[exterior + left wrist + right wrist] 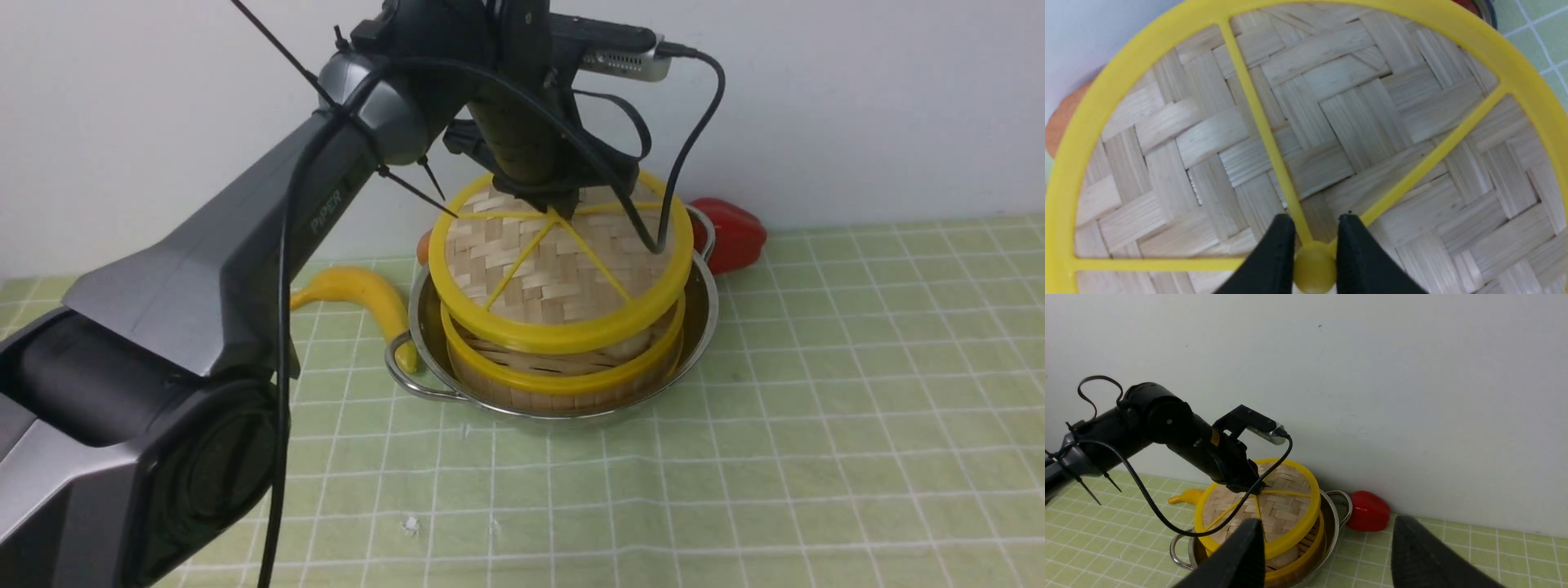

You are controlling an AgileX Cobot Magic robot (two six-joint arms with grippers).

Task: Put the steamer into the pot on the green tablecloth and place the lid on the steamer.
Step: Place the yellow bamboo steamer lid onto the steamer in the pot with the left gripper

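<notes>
I count one flat woven-bamboo yellow-rimmed lid [563, 278], one round bamboo steamer [555, 400], one shiny steel pot [700, 327]; left gripper [1315, 220] clamps lid, right gripper [1329, 522] gapes empty.

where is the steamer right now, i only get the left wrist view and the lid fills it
observer: the steamer sits inside the pot on the green tablecloth.
operator: is the lid seated on it
observer: no, the lid is over it, but a gap shows between its rim and the steamer's rim on the near side.
operator: and the right tool
observer: the right tool is open, holds nothing and is well short of the pot.
</notes>
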